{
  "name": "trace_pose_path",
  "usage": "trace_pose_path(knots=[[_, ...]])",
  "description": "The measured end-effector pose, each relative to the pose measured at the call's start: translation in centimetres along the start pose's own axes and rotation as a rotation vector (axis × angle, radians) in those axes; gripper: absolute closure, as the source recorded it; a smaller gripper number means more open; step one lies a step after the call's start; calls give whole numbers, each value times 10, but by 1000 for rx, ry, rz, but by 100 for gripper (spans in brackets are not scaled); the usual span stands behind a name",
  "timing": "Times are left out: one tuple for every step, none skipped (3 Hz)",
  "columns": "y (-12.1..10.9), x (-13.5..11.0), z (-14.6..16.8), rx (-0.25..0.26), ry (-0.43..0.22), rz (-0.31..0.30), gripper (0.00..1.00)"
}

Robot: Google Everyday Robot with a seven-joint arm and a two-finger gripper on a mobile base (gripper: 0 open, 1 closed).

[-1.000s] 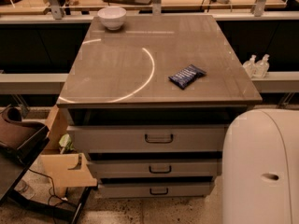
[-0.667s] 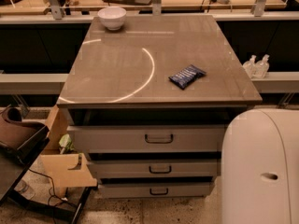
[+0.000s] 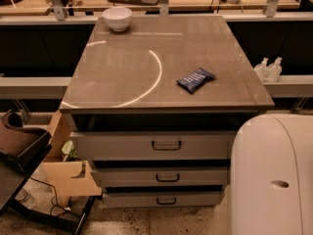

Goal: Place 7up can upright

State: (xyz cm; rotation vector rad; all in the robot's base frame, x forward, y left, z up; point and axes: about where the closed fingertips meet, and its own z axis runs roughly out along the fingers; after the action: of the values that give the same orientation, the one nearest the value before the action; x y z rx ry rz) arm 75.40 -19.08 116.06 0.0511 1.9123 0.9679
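Note:
The 7up can is out of view. A grey table top (image 3: 146, 43) above three drawers fills the middle of the camera view. On it lie a dark blue snack packet (image 3: 195, 79) toward the right front and a white bowl (image 3: 117, 18) at the back left corner. The gripper does not show in this view; only a large white rounded part of the robot (image 3: 271, 175) fills the lower right corner.
Three grey drawers (image 3: 166, 146) with handles face me below the top. Two small clear bottles (image 3: 269, 68) stand on a ledge to the right. A cardboard box (image 3: 68, 173) and a brown chair (image 3: 17, 141) sit on the floor at the left.

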Motion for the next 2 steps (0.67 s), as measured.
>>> trace_pose_path(knots=[[-2,9,5,12,33,-14,100],[-6,26,8,41,101,-39,100]])
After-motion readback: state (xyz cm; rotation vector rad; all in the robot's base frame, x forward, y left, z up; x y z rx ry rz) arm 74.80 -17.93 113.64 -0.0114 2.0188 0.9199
